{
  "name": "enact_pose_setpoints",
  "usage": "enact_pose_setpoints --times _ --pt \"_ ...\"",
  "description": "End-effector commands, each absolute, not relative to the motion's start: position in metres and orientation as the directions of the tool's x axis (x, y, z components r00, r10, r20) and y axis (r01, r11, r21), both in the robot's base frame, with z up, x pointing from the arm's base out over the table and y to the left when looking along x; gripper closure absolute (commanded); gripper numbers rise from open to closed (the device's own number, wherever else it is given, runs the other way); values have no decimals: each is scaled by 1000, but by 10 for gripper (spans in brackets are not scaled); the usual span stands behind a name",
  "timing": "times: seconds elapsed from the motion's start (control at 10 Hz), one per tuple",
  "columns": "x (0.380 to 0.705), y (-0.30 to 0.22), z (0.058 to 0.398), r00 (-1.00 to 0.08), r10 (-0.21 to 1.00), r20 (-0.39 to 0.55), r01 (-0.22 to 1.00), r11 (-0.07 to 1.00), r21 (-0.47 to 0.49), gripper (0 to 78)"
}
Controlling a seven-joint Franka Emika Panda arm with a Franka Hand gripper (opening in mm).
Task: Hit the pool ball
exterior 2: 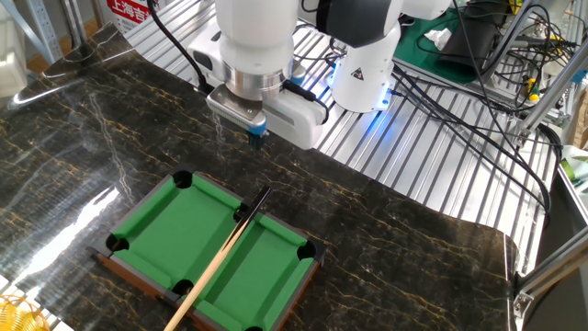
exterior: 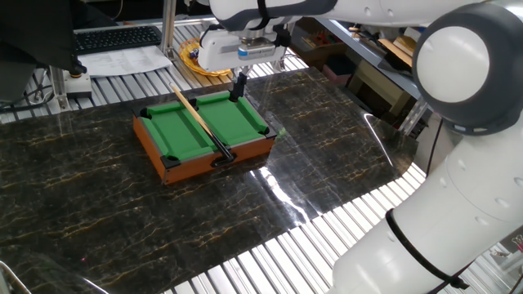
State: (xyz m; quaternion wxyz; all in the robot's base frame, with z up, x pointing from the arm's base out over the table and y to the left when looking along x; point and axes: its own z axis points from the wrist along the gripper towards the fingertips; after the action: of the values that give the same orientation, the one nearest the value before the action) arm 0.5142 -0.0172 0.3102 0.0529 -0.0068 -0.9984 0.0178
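Note:
A small pool table (exterior: 204, 126) (exterior 2: 211, 246) with green felt and a brown wooden frame sits on the dark marble tabletop. A wooden cue (exterior: 200, 122) (exterior 2: 225, 253) with a black tip end lies diagonally across it. No pool ball shows in either view. My gripper (exterior: 238, 92) (exterior 2: 256, 139) hangs point-down over the table's edge nearest the robot base, its thin fingers pressed together and holding nothing. It is apart from the cue.
A yellow object (exterior: 196, 57) and a keyboard (exterior: 118, 37) with papers lie on the slatted bench beyond the marble top. Cables (exterior 2: 478, 83) trail over the slats by the robot base (exterior 2: 363, 64). A yellow object's edge (exterior 2: 18, 313) shows in the corner.

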Motion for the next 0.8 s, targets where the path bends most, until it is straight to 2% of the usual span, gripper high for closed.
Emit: enact_pose_setpoints --times 0.1,0.8 --pt "515 -17 311 -995 17 94 13 999 -42 764" --pt "515 -17 311 -997 8 82 4 999 -50 764"
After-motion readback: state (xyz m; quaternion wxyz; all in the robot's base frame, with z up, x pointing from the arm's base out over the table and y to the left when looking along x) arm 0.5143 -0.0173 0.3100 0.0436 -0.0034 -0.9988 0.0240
